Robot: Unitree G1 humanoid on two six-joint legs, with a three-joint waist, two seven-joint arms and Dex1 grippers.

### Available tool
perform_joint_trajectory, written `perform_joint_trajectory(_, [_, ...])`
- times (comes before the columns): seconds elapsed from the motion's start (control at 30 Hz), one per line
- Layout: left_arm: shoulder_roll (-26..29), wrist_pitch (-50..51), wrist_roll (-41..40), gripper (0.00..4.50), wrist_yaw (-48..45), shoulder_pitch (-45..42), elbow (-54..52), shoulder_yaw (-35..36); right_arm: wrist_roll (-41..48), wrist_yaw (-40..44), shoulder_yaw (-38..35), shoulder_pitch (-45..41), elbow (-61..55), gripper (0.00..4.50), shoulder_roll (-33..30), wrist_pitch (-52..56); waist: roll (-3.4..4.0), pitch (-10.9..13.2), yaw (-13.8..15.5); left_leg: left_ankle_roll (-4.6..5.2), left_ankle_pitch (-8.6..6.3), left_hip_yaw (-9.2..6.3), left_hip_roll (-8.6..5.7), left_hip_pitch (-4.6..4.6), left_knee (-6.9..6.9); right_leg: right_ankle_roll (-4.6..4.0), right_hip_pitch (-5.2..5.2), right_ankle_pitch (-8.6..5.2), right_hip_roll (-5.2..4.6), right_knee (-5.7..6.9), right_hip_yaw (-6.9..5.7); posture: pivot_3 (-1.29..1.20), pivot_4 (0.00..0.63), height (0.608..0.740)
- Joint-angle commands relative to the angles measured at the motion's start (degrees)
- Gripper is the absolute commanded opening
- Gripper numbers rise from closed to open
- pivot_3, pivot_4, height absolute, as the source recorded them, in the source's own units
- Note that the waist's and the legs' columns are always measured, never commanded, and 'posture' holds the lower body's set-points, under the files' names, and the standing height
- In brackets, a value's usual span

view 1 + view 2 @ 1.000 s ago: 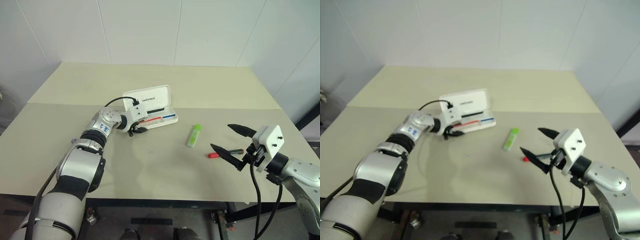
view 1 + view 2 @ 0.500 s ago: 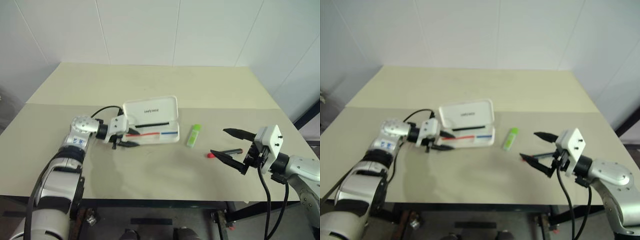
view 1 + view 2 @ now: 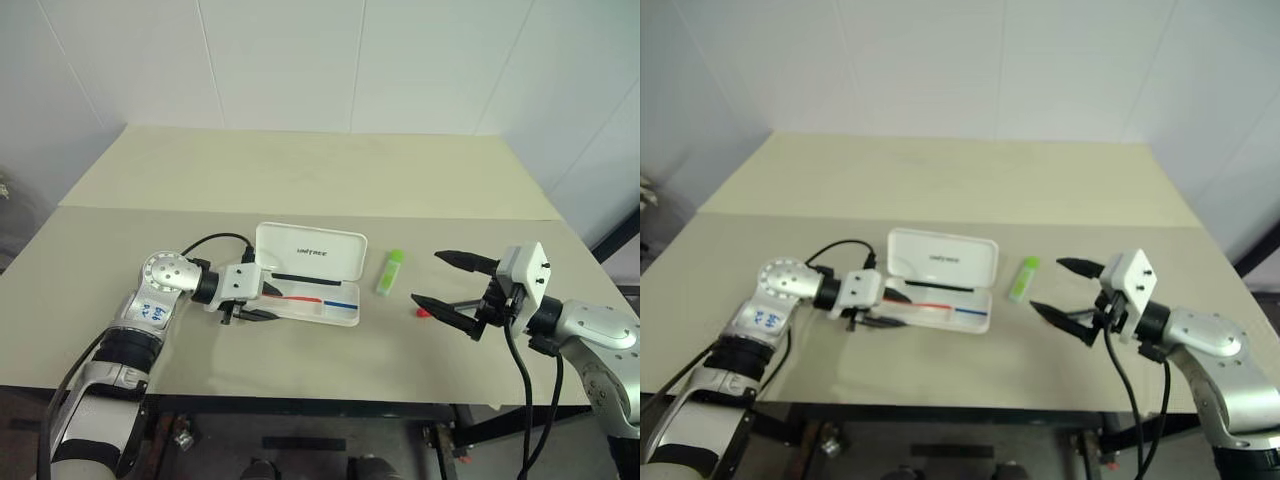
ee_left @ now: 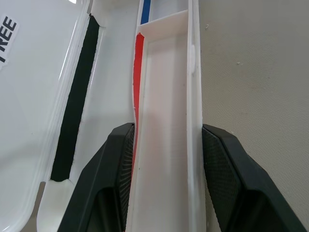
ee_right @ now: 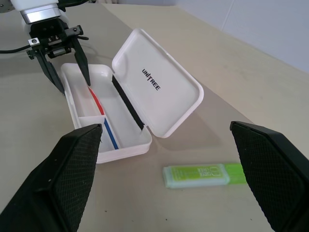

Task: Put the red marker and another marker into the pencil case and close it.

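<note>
Fingers of the left gripper (image 4: 164, 159) straddle the open pencil case's (image 3: 310, 262) front compartment; the right gripper (image 3: 445, 279) hangs spread wide, empty.

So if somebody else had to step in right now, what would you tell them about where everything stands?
Left gripper: partly open astride the front compartment of the case, one finger inside, one outside.
Right gripper: open, empty, hovering over the red marker.
Case: on the table, lid up, nothing in it.
Green marker: lying on the table between the case and the right gripper.
Done: case is open.
Left: put both markers in, close the lid.
</note>
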Motion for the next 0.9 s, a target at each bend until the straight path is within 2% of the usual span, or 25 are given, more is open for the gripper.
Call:
perform_joint_trajectory(0.03, [-0.82,1.63,-0.84,2.54,-0.24,1.52,-2.32,-1.91,-0.12,-0.19,-1.06,-0.54,-0.8,4.5,0.09,-1.28,0.0,0.0,-0.01,0.0,0.0,0.0,0.0,0.0,0.02,0.0,0.01,0.0,-0.02,0.0,0.01,0.0,0.15,0.74])
perform_joint_trajectory(0.23, [-0.37,6.21,-3.63,4.44,-1.3,2.98,-6.94,-1.81,0.22,-0.23,-1.67,0.09,-1.28,4.5,-0.27,-1.1,0.0,0.0,-0.21,0.02,-0.01,0.01,0.02,-0.02,0.0,0.02,0.01,0.01,-0.01,-0.04,0.0,0.0,0.15,0.74])
perform_joint_trajectory(0.63, [3.06,22.48,-15.27,4.48,-2.43,5.67,-21.43,3.67,0.2,2.48,-2.02,0.56,0.49,4.5,-1.92,-1.33,0.0,0.0,-0.41,0.02,-0.01,0.02,0.05,-0.01,-0.01,0.0,-0.02,0.0,0.02,0.0,0.02,0.0,0.15,0.74])
perform_joint_trajectory(0.9, [5.13,22.19,-16.82,4.48,-2.38,6.81,-21.99,4.79,-0.79,4.47,-0.57,-2.17,4.04,4.5,-2.24,-2.5,0.01,0.01,-0.51,0.02,-0.01,0.01,0.04,0.0,-0.03,-0.01,-0.02,-0.01,0.04,-0.03,0.01,0.0,0.15,0.74])
